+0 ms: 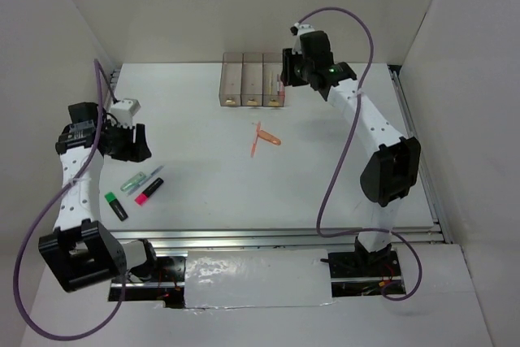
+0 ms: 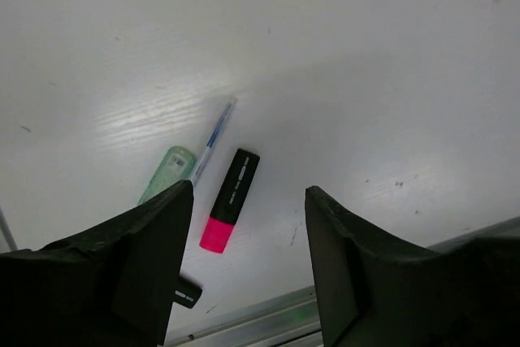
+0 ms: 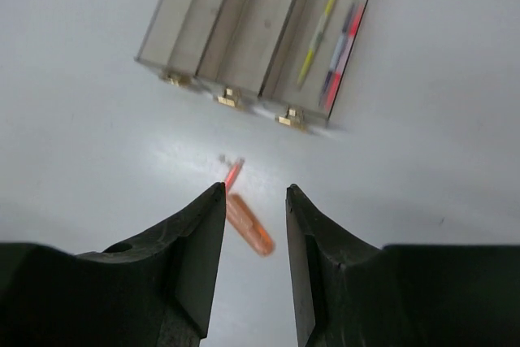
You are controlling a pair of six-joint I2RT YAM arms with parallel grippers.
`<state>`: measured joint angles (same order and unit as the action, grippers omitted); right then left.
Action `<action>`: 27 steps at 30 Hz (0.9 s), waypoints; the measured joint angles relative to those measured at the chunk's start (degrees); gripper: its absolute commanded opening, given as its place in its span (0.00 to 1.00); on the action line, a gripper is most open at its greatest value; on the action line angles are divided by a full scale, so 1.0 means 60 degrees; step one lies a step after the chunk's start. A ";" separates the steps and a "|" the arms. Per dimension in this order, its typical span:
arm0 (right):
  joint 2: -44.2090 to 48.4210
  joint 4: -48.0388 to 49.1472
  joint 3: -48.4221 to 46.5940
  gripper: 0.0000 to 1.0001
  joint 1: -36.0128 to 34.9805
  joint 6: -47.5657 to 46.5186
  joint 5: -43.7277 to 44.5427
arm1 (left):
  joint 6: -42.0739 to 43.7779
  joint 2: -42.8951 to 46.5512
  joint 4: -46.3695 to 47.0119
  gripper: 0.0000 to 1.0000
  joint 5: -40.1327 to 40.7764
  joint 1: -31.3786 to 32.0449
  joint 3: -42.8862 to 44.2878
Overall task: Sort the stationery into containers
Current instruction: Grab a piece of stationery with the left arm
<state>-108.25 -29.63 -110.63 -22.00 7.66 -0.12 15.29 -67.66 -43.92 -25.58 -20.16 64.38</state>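
Observation:
The containers [image 1: 231,83] are three joined translucent bins at the back of the table. In the right wrist view, the right-hand bin of the containers [image 3: 183,22] holds a yellow pen [image 3: 317,36] and pink-and-blue pens [image 3: 341,54]. An orange pen and a stubby orange object lie touching mid-table. My right gripper [image 1: 291,67] hovers by the bins, open and empty, with the orange pen [image 3: 250,225] far below its jaws. A pink highlighter [image 2: 230,200], a wide pale green object [image 2: 168,171], a blue-tipped pen [image 2: 215,136] and a black marker [image 2: 187,292] lie at the front left. My left gripper [image 2: 249,201] hangs open above them, touching nothing.
White walls enclose the table on three sides. A metal rail [image 1: 276,237] runs along the front edge, close to the pink highlighter [image 1: 149,191] and the green-tipped black marker [image 1: 116,206]. A purple cable [image 1: 349,119] loops beside the right arm.

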 measured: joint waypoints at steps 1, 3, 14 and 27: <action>0.0138 -0.0120 0.0353 0.42 0.0000 0.0004 -0.0076 | 0.0291 -0.0295 -0.0138 0.66 0.0004 0.0000 -0.0073; 0.0335 -0.0222 0.1162 0.42 0.0000 0.0000 -0.0200 | 0.0772 -0.0892 -0.0284 0.64 0.0084 0.0051 -0.0171; 0.0780 -0.1260 0.2758 0.39 0.0000 -0.0200 -0.0379 | 0.2732 -0.2288 -0.0430 0.39 0.1657 0.0302 -0.0517; 0.1727 -0.1282 0.3676 0.37 0.0004 -0.0259 -0.0696 | 0.4444 -0.2357 -0.0659 0.37 0.2535 -0.0361 -0.1220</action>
<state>-97.89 -37.32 -88.58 -21.98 6.11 -4.29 41.95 -81.80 -47.88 -10.37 -22.33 57.06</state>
